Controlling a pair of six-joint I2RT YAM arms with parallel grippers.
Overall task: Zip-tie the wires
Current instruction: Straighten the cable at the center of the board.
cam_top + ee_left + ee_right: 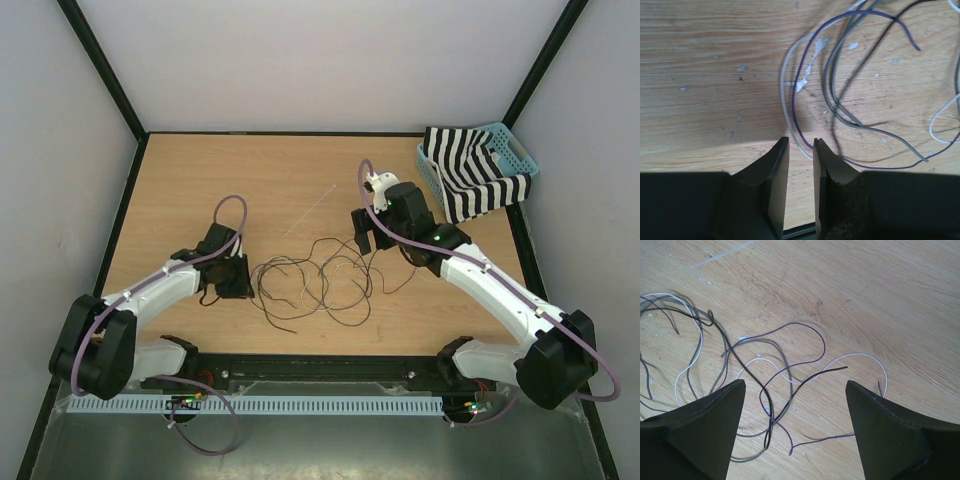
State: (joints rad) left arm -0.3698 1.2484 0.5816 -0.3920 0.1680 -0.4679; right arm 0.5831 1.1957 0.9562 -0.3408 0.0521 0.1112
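Left fingers [779, 170] stand slightly parted, gripping nothing; right fingers [710, 420] gape wide over the wires [754, 377]. Zip tie [309, 212] lies apart on the desk [200, 170].

The wires [315, 275] lie flat on the bench [200, 180] near its middle in one loose tangle of overlapping loops and curls. They are very thin strands, grey, white, purple and black, and unbundled. The zip tie [310, 212] is a thin, whitish strip lying straight and diagonal just beyond them, unfastened.
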